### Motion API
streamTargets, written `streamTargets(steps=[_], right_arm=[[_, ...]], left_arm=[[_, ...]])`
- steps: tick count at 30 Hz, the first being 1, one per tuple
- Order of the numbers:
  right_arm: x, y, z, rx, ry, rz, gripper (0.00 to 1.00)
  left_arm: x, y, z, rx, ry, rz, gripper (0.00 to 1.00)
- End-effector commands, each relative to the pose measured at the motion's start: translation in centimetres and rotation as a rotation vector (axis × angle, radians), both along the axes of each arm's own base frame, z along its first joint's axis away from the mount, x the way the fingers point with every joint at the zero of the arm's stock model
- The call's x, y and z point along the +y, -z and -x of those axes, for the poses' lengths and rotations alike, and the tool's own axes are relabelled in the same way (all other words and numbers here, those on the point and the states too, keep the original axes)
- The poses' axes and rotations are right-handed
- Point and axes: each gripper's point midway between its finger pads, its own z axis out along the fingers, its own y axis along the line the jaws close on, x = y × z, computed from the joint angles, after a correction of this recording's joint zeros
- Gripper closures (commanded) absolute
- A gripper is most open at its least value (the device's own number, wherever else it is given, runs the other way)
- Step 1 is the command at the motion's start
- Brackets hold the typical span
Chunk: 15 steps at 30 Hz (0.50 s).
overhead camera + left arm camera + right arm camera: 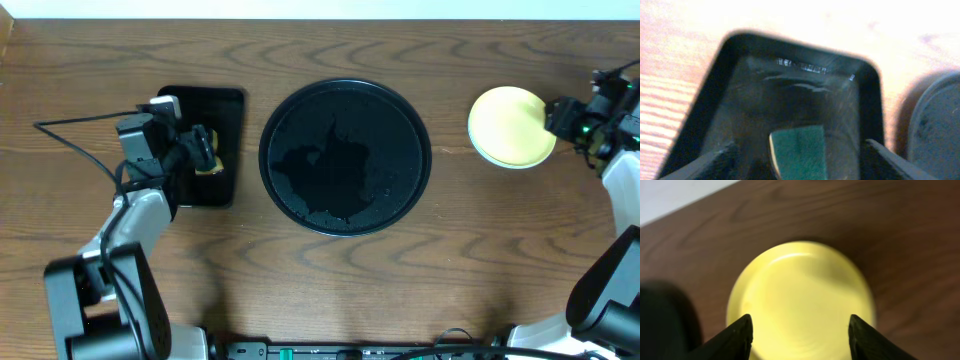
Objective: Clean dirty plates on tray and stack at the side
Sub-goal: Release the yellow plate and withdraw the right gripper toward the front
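Observation:
The round black tray (300, 120) lies mid-table with no plate on it, only wet patches. The pale yellow plate (508, 125) sits on the table to its right, and a thin pale rim shows under its near edge. The mint-blue plates are otherwise hidden. My right gripper (555, 118) is at the plate's right edge. In the right wrist view it is open (800, 337) and empty above the yellow plate (800, 285). My left gripper (205, 150) is open (800, 165) over a green sponge (799, 147), its fingers apart from it.
A smaller rectangular black tray (215, 100) stands left of the round tray and holds the sponge (210, 165). It also shows in the left wrist view (790, 85), with the round tray's edge (937, 130) at the right. A cable runs to the left across the table.

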Motion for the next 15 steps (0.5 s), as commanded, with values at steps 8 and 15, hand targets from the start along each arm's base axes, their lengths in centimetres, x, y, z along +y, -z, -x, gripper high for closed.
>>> streamTargets(steps=[8, 15], right_arm=[[13.7, 1.7, 1.1, 0.079, -0.471, 0.026, 0.17], [19.4, 2.3, 2.5, 0.124, -0.600, 0.035, 0.01]], left_arm=[[0.0, -2.8, -0.1, -0.063, -0.003, -0.018, 0.19], [0.0, -2.8, -0.1, -0.063, -0.003, -0.018, 0.18]])
